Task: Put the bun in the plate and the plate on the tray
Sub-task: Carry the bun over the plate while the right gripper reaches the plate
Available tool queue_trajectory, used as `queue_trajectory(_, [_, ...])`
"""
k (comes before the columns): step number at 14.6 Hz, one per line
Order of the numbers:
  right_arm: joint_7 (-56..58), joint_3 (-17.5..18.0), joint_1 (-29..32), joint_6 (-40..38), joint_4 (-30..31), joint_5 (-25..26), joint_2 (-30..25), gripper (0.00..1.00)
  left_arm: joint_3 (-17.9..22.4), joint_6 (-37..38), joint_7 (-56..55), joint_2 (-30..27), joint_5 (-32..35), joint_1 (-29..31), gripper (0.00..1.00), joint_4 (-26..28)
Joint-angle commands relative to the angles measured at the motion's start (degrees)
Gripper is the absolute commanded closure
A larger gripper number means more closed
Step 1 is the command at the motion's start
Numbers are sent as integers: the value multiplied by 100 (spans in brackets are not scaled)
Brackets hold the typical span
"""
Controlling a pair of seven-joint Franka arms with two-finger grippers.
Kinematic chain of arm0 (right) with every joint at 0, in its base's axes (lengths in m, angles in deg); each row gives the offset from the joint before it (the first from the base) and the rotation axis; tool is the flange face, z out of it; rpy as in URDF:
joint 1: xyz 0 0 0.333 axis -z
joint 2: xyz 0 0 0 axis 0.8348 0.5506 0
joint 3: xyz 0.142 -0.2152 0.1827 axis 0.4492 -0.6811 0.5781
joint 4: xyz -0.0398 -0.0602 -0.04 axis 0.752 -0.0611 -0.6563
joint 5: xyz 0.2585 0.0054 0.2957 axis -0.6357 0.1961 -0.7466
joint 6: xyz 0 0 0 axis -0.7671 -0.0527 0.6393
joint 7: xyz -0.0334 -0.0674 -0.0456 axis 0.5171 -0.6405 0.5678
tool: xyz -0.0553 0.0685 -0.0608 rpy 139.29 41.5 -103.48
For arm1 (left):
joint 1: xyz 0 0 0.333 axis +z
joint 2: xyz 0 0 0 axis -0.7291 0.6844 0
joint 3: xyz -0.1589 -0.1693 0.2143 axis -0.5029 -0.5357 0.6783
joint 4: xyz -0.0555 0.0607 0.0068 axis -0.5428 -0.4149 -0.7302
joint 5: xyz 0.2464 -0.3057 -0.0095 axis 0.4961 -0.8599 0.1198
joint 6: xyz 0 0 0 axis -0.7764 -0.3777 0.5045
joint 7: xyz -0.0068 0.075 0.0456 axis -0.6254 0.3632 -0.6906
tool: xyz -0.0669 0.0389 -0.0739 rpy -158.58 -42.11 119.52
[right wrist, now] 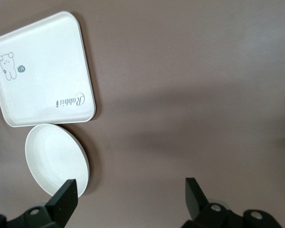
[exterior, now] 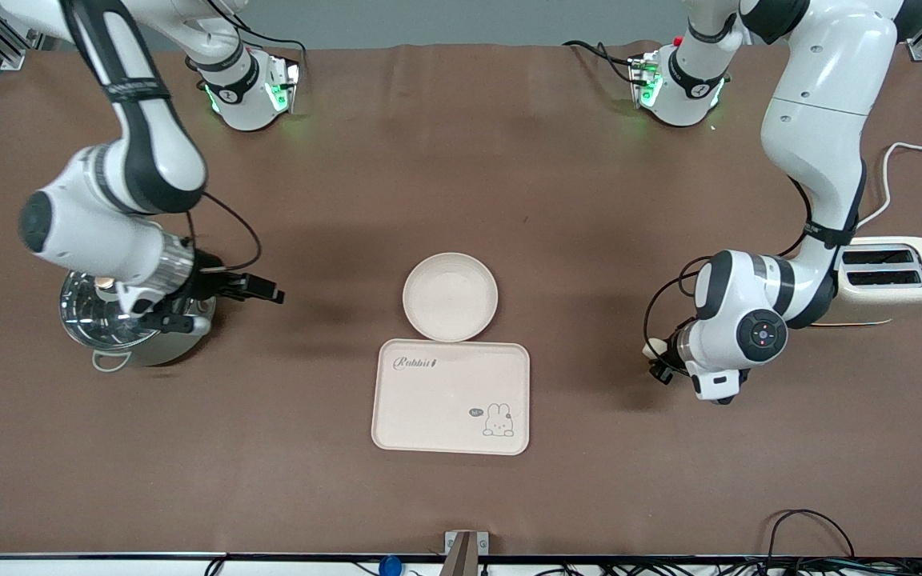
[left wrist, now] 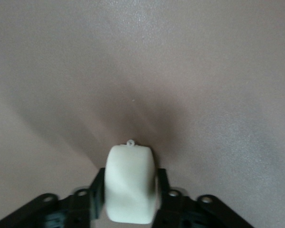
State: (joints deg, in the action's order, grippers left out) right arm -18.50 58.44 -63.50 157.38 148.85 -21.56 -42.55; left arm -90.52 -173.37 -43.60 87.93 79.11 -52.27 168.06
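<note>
The bun (exterior: 651,349) is a small pale cream chunk held between the fingers of my left gripper (exterior: 658,358), low over the bare table toward the left arm's end. In the left wrist view the bun (left wrist: 130,183) fills the gap between the black fingers (left wrist: 98,183). The round plate (exterior: 450,297) lies empty mid-table and touches the farther edge of the Rabbit tray (exterior: 450,396), which is empty too. My right gripper (exterior: 259,291) is open and empty, beside a steel pot. The right wrist view shows the plate (right wrist: 57,159) and the tray (right wrist: 42,69) past its gripper (right wrist: 130,190).
A steel pot (exterior: 121,328) with a glass lid stands under the right arm's wrist at that arm's end of the table. A cream toaster (exterior: 893,276) with its white cable stands at the left arm's end. Cables lie along the table edge nearest the front camera.
</note>
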Motion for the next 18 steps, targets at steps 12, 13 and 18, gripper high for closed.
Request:
queue_trajectory(12, [-1493,-23,-1777,2094,519,-527,914,0,-1670,360,-2522,-180,-43,-796,73,-637])
queue_trajectory(13, [-1660,-32,-1883,2165,511,-545,949,0,-1670,317,-2618,-153,-52,-1051,73,-646])
queue_trajectory(18, [-1819,-32,-2227,2754,528,-554,1310,0,-1644,-921,-3041,321,-26,-1737,69,-646])
